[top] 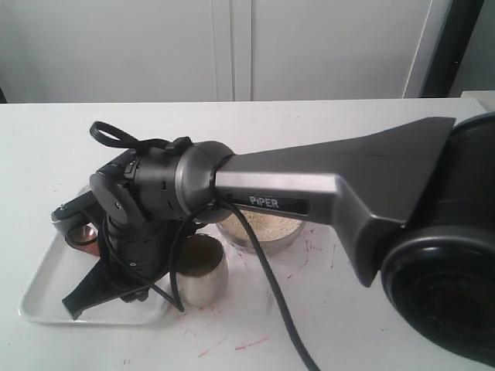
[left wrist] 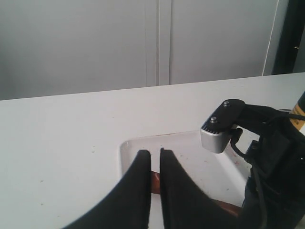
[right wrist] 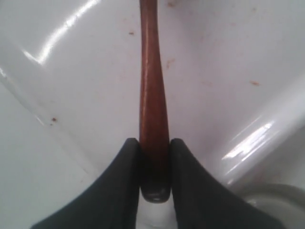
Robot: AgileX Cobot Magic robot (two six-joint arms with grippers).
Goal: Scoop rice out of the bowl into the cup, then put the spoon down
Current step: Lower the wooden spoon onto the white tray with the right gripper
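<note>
Right arm (top: 325, 182) reaching across, jaws clamping spoon (right wrist: 153, 95)

Item 1: white, matte, flat tabletop (top: 255, 124), running back to a pale panelled wall; scattered small reddish streaks (top: 251, 342) mark its near part.

Resting directly on it:
- a. Shallow white rectangular tray (top: 39, 297) with rounded corners and a raised rim, at the left of the exterior view.
- b. Small shiny stainless-steel cup (top: 203, 282), upright, handleless, just beside the tray's right edge.
- c. Round shiny stainless-steel bowl (top: 263, 243), wider and shallower, upright, just behind the cup and to its right; whether the two touch cannot be told.
</note>
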